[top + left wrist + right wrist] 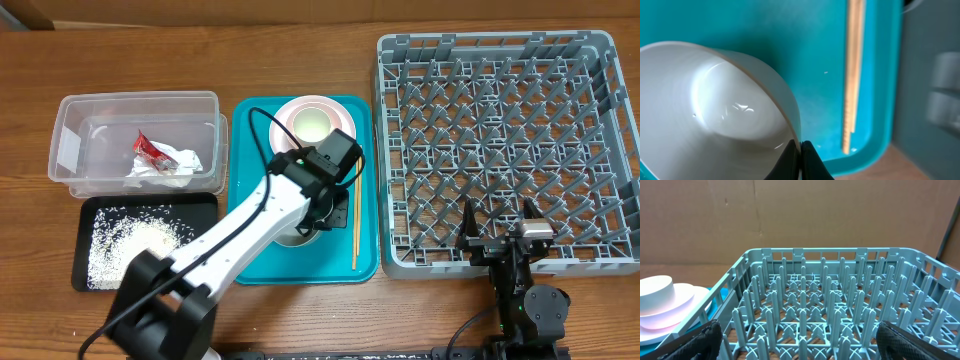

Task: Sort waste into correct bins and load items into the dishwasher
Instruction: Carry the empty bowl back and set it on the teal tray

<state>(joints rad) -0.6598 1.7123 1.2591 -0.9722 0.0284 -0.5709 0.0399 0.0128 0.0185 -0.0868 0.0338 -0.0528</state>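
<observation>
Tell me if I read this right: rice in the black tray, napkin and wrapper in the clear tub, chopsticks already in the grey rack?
One thing is off: the chopsticks lie on the teal tray, by its right edge, not in the grey rack; the overhead view shows it. The rice is in the black tray, the napkin and wrapper in the clear tub.

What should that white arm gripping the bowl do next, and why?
Probably lower the bowl onto the teal tray and let go, since the left fingers are shut on its rim and it hangs just above the tray.
</observation>
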